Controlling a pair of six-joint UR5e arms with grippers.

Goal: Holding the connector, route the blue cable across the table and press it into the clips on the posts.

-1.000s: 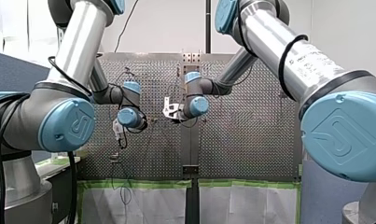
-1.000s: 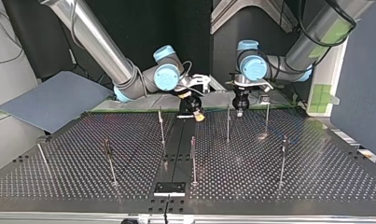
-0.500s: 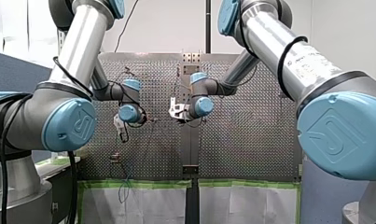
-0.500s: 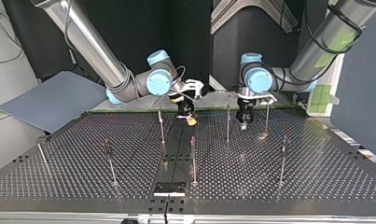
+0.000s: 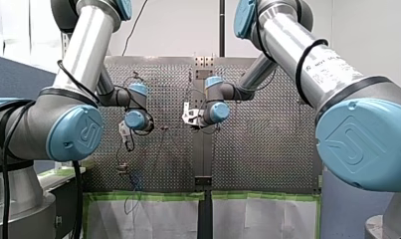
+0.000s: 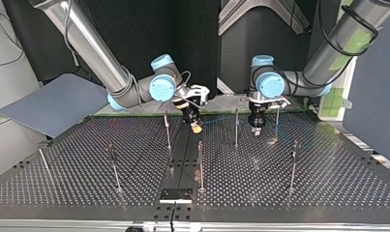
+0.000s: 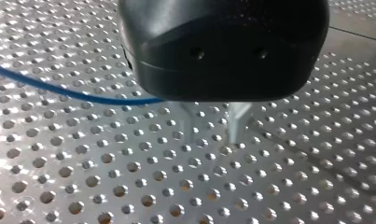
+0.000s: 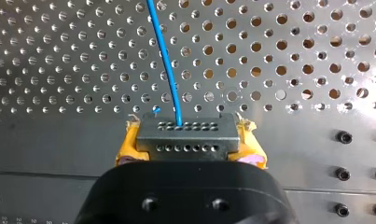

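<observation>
In the right wrist view my right gripper [image 8: 188,148] has its yellow pads shut on a dark grey connector [image 8: 185,133]. The blue cable [image 8: 169,65] leaves the connector and runs away over the perforated table. In the top view this gripper [image 6: 196,127] hangs low near the table's middle strip. My left gripper [image 6: 256,129] hovers just above the table between two thin posts [image 6: 236,128]. In the left wrist view its metal fingers [image 7: 190,133] stand apart with nothing between the tips. The cable [image 7: 59,91] passes behind that gripper's [image 7: 213,139] black body.
Several thin upright posts [image 6: 200,164] stand across the perforated table [image 6: 86,193], one near its left edge [image 6: 293,164]. A black bracket [image 6: 175,195] sits at the near middle edge. A grey panel [image 6: 52,104] lies off the table at the top view's left.
In the top view my right gripper shifted left and lower with the connector. My left gripper moved right and down toward the table. The blue cable now shows between them.
</observation>
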